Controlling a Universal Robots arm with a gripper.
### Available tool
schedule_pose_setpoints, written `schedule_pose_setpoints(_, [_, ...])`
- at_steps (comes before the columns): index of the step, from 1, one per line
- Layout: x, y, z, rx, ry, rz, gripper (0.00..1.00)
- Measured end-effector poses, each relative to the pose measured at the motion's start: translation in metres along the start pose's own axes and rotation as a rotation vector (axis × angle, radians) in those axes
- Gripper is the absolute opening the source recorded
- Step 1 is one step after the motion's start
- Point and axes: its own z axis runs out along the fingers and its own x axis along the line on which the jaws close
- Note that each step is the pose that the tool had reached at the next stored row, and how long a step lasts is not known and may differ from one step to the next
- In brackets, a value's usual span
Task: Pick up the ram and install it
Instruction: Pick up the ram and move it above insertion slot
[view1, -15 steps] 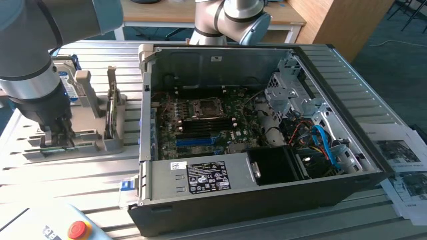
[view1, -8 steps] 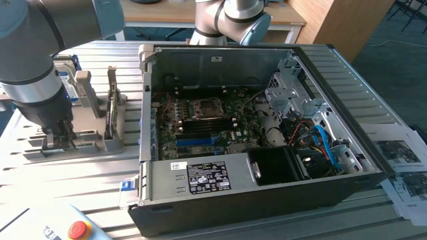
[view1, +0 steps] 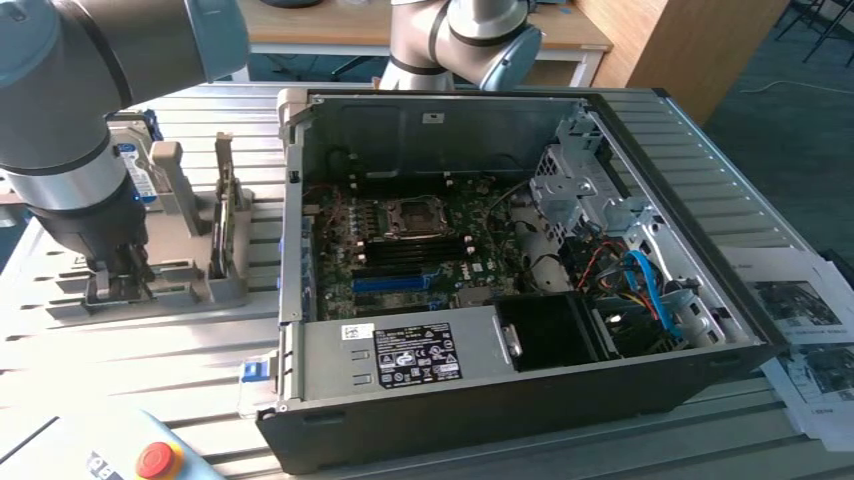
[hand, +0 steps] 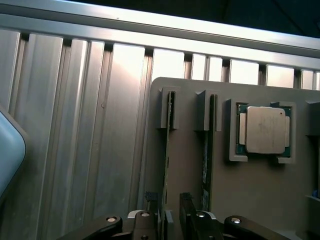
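- My arm (view1: 80, 130) comes down steeply at the exterior view's left, wrist pointing straight down at the slatted metal table (view1: 160, 350).
- My claw (view1: 118, 268) is sunk into the near end of a grey holder (view1: 194, 290), which sits just beside the open computer case (view1: 534, 400).
- The exterior view takes in the case with its motherboard (view1: 400, 240), some printed papers (view1: 801, 310) on the far right, and a red button (view1: 158, 460) at the near edge. There my claw hides what lies between its tips.
- The wrist view looks along the holder from close up. The ram (hand: 167, 150) stands on its edge in a slot, a second stick (hand: 206, 155) stands in the next slot beside it, and a square silver processor chip (hand: 265, 130) lies flat in its own pocket further over.
- My claw is partly open. Its fingers (hand: 186, 207) stand one on each side of the ram's edge, which runs into the gap between them.
- I cannot tell whether either finger touches the board. The ram sits in its slot, not lifted.
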Motion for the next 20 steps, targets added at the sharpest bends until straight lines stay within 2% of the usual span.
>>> schedule_pose_setpoints(20, [0.0001, 0.002, 0.0033, 0.0001, -0.0001, 0.0, 0.31])
